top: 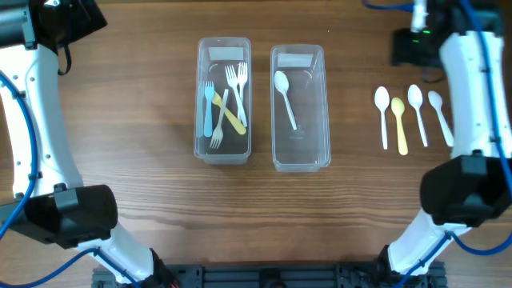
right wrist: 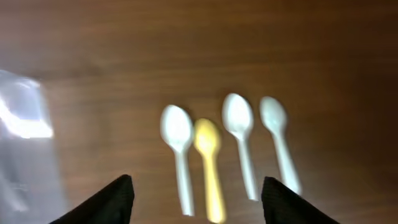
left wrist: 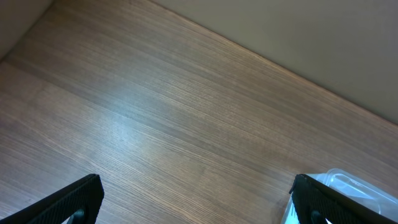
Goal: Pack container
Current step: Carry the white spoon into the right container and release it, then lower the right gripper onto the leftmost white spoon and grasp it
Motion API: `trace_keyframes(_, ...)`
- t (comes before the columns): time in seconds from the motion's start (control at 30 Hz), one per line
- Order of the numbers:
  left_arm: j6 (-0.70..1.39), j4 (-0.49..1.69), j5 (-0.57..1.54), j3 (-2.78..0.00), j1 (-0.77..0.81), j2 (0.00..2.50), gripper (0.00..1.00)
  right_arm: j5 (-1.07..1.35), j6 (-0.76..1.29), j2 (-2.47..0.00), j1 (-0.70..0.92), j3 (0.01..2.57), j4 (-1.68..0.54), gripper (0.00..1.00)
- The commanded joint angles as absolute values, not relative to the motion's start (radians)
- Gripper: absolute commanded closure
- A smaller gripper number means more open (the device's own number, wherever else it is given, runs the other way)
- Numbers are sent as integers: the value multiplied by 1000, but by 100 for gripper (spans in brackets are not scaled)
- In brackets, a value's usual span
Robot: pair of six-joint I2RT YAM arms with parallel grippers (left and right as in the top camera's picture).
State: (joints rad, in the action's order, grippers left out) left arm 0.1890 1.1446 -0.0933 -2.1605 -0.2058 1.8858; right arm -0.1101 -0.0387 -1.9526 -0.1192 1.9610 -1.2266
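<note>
A: Where is the packing now?
B: We see the left container [top: 200, 96] holding forks [top: 238, 84]. The right container [top: 274, 108], just beside it, has one white spoon [top: 282, 82]. Four spoons [top: 416, 100] lie in a row further right on the table [top: 144, 104].
A: And our pincers?
B: The left gripper [left wrist: 198, 178] and the right gripper [right wrist: 197, 180] both stand wide, holding nothing.

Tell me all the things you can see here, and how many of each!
left container: one, clear, middle of the table
forks: about five (they overlap); white, one blue, one yellow; in the left container
right container: one, clear, just right of the other
spoon: one, white, in the right container
loose spoons: four, three white and one yellow, in a row on the table right of the containers
table: one, brown wood
left gripper: one, black fingers, open over bare table
right gripper: one, black fingers, open above the loose spoons
</note>
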Motion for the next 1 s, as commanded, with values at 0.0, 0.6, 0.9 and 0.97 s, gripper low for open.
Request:
trace_keyframes(0.0,191,1142,-103,-2161,-210,1882,0,-47,-159,-1940,-173,1857,-1203,35)
trace_keyframes(0.6,191,1142,-103,-2161,-210,1882,0,123,-157,-1940,-188,1288,-849,44)
trace_keyframes(0.9,191,1142,-103,-2161,-210,1882,0,132,-157,-1940,-188,1254,-701,45)
trace_keyframes(0.97,191,1142,-103,-2161,-210,1882,0,132,-158,-1940,-188,1254,-663,46)
